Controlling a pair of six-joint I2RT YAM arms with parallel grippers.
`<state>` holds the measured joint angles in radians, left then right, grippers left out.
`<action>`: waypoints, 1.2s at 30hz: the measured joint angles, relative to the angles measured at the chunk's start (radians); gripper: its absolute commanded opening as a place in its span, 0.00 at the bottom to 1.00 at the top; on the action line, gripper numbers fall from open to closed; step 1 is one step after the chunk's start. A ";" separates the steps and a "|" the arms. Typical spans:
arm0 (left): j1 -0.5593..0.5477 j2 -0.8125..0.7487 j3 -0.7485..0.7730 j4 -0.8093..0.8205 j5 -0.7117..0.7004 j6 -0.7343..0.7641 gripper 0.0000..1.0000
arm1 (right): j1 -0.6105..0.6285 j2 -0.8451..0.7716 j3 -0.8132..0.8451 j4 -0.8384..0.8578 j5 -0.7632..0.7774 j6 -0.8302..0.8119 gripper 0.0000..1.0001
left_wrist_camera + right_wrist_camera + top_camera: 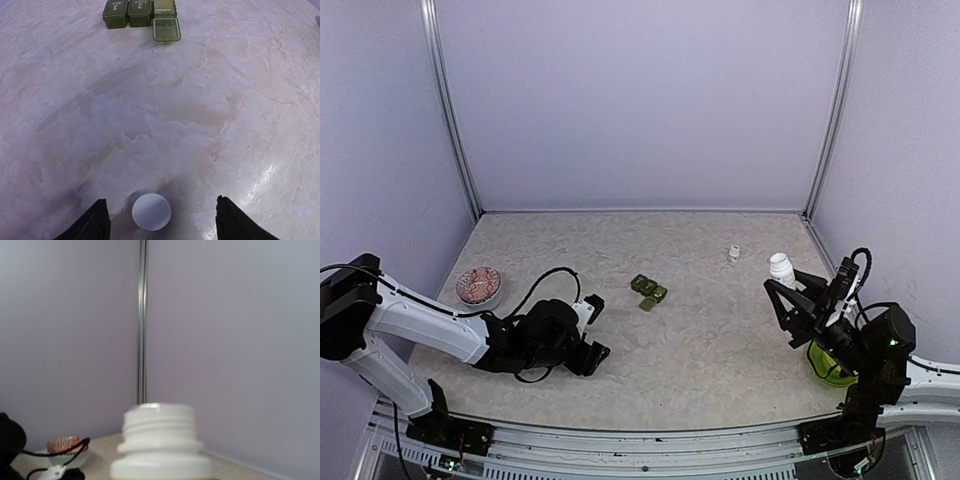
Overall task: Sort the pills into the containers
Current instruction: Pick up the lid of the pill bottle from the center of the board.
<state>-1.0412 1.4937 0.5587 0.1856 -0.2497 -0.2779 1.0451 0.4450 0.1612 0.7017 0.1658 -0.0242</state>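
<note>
The left gripper (590,356) sits low over the table (720,330). Its jaws stand apart on either side of a small white disc (151,211) and touch it on neither side. The right gripper (785,285) is clamped on an open white bottle (781,267), raised near the table's right edge. The green pill box (648,290) lies mid-table, well apart from both grippers, with one lid (166,28) flipped open. A dish (479,285) at the left holds reddish contents, possibly the pills, but they are too small to tell.

Risks: the disc is flat and smooth and lies slightly off-centre between the fingers (95,222). An uneven squeeze could skid it across the slick surface or flip it. The uncapped bottle could spill if tipped.

Materials: the table is pale and marbled, with a faint gloss. The disc and bottle look like hard matte plastic, and the bottle's neck is threaded. The box is translucent olive plastic with square cells and printed labels.
</note>
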 measured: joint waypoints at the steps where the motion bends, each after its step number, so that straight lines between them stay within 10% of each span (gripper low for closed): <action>1: 0.000 0.006 0.000 0.000 0.001 -0.003 0.65 | 0.000 -0.001 -0.001 -0.009 0.000 0.003 0.11; 24: 0.040 0.105 -0.002 0.068 0.060 -0.033 0.32 | 0.000 0.002 -0.004 -0.047 0.000 0.022 0.11; 33: 0.040 0.125 -0.002 0.091 0.083 -0.040 0.34 | 0.000 0.002 -0.012 -0.047 0.000 0.026 0.11; 36: 0.040 0.127 -0.003 0.090 0.084 -0.044 0.49 | 0.000 0.002 -0.014 -0.047 0.000 0.026 0.11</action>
<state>-1.0008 1.6203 0.5556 0.2756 -0.1654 -0.3222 1.0451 0.4465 0.1474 0.6552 0.1661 0.0017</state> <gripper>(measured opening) 0.361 0.313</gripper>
